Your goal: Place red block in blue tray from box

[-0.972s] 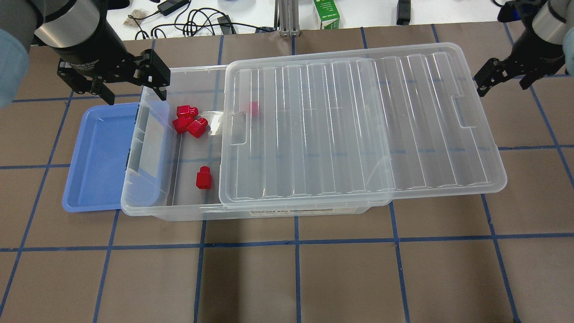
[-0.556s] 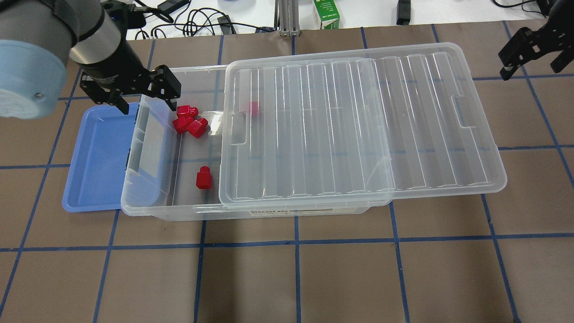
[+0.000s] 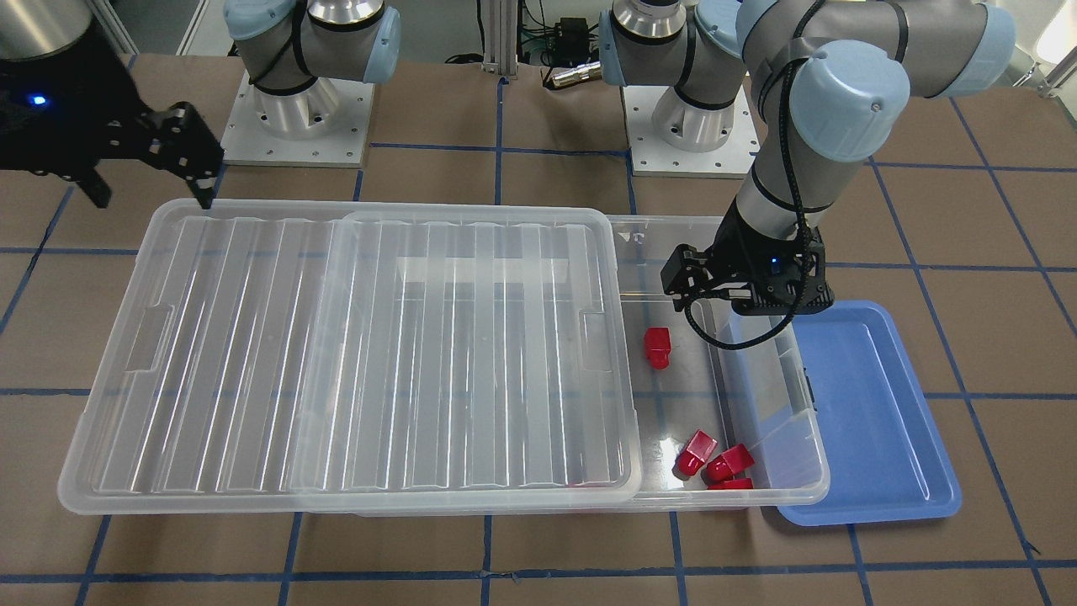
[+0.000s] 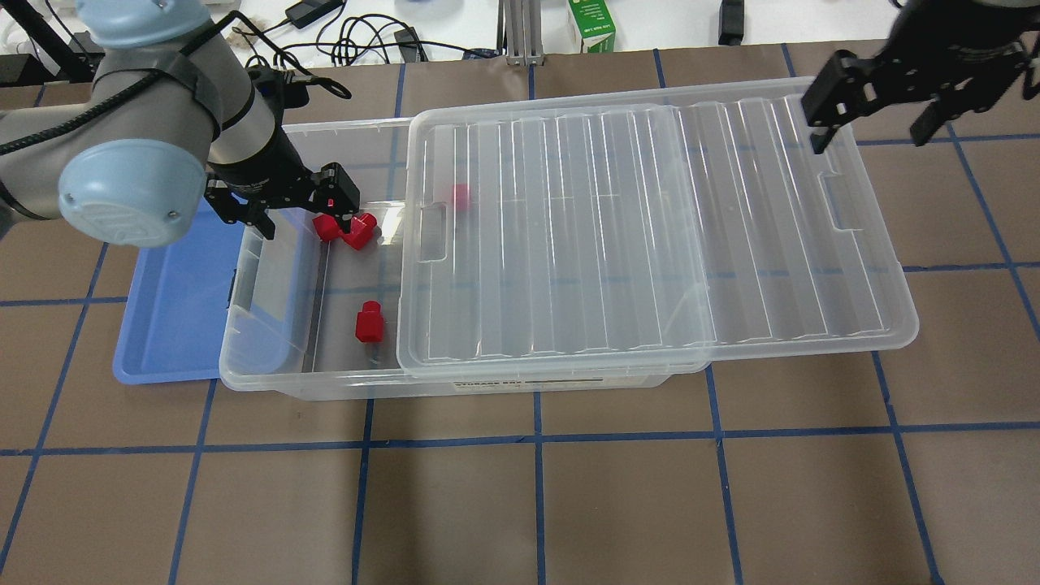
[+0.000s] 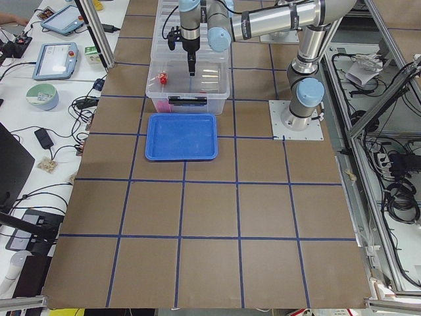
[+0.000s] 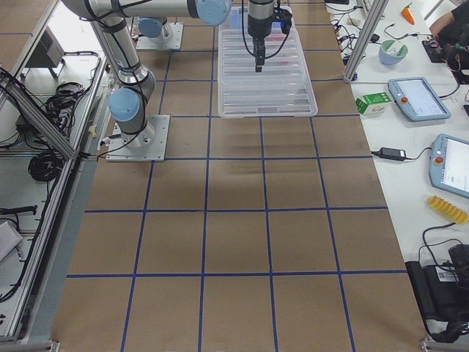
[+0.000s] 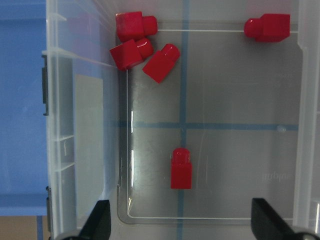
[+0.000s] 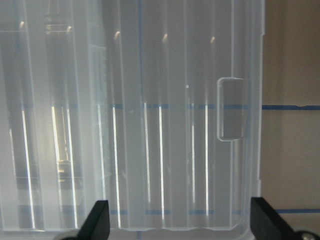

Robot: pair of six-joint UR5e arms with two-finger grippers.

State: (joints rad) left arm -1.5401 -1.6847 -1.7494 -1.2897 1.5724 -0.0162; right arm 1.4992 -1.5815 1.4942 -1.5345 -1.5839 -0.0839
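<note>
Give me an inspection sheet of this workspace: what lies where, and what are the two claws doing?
Surface: brown table with blue tape grid.
Job's things: five small glossy red plastic blocks in the large clear plastic bin, one under its half-slid ribbed lid; shallow light-blue plastic tray alongside, empty.
Clutter: green carton beyond the table.
Grippers: left gripper open over the bin's uncovered end; right gripper open above the lid.
Cables: black cables on the white bench.
Surroundings: handheld screens on that bench.
</note>
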